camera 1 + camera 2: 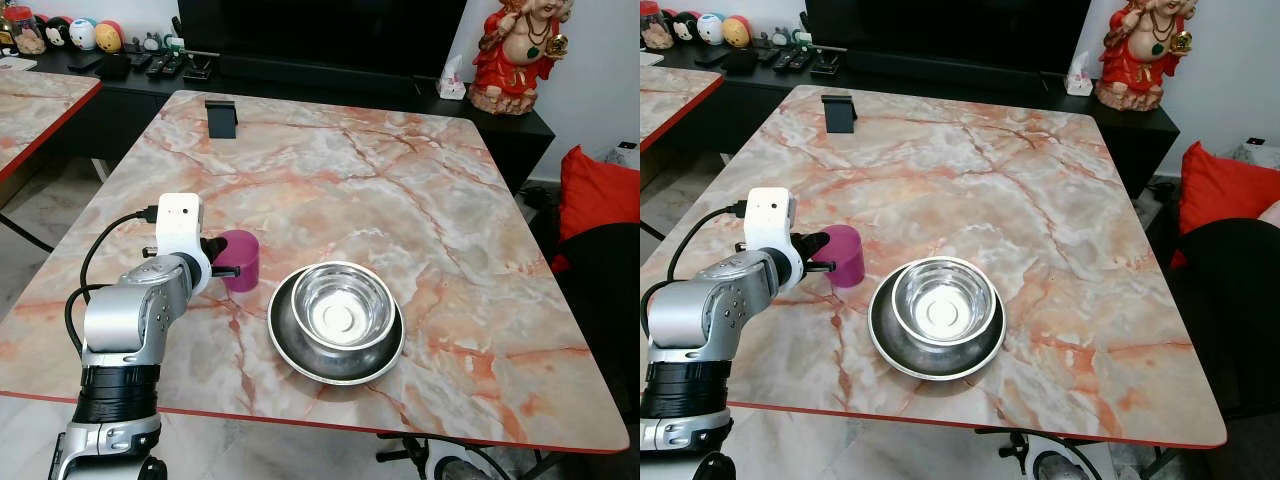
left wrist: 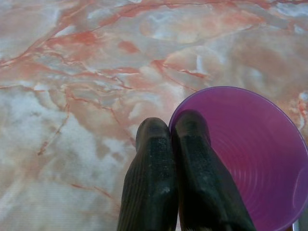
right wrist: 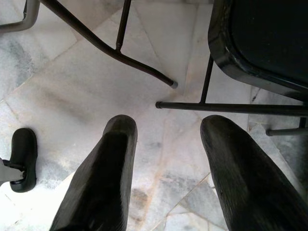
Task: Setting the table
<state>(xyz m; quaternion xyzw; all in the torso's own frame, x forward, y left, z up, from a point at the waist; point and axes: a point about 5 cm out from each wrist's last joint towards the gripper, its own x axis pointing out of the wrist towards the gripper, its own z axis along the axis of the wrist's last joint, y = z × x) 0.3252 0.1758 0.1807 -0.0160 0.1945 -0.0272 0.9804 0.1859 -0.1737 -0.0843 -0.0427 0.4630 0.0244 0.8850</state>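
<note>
The left gripper (image 2: 172, 132) was seen clamped on the rim of the purple cup (image 2: 250, 154), one finger (image 2: 151, 168) pressed outside the wall and the other set inside the mouth, the two drawn almost together with the thin wall pinched between them. The cup (image 1: 240, 259) was held upright on the marble table (image 1: 400, 180), near the robot's front-left edge, with the silver left arm (image 1: 135, 320) reaching in over that edge. Just beside the cup, on its right, a steel bowl (image 1: 340, 305) was seen nested in a wider steel plate (image 1: 300, 352), the two just short of touching the cup. Farther out, a small black stand (image 1: 221, 117) was noted at the far left of the tabletop. Beyond the table a dark cabinet (image 1: 330, 85) was seen, with a red figurine (image 1: 518, 50) at its right end and remotes and small toys at its left. Down below, the right gripper (image 3: 166, 144) was hung idle with its fingers (image 3: 108, 178) spread wide apart over the pale floor tiles (image 3: 57, 96), chair legs (image 3: 115, 53) ahead of it.
</note>
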